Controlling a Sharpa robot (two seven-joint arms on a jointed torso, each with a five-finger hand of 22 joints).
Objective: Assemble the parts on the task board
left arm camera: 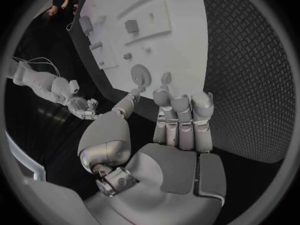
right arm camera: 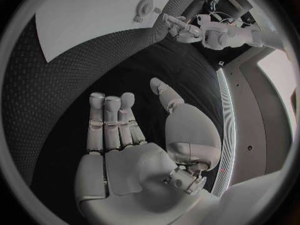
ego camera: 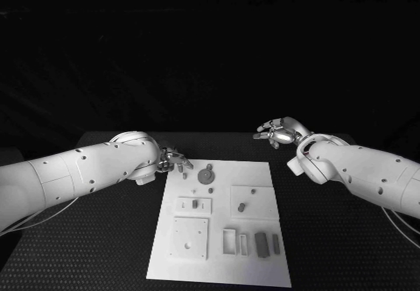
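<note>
Two silver hands hang over the far part of the black table (ego camera: 114, 242), and neither holds anything. The left hand (ego camera: 172, 161) sits at the far left corner of the task board (ego camera: 166, 254); in its wrist view the fingers (left arm camera: 181, 117) stand straight and side by side with the thumb apart, the tips just short of the board's edge and near a gear-shaped part (ego camera: 206, 176) lying flat there. A small peg part (ego camera: 210, 165) stands just beyond the gear. The right hand (ego camera: 278, 133) is off the board, above the table's far right area, well apart from every part; its fingers (right arm camera: 112, 120) are loosely extended, thumb spread to the side, palm empty.

On the board, a rectangular tray (ego camera: 235, 241) near the near right corner looks hollow; whether anything lies in it cannot be told. Beside it lie dark oblong parts (ego camera: 261, 245). A square plate (ego camera: 190, 237) sits toward the near left edge, and a dark block part (ego camera: 241, 207) rests on the raised square at the right edge.
</note>
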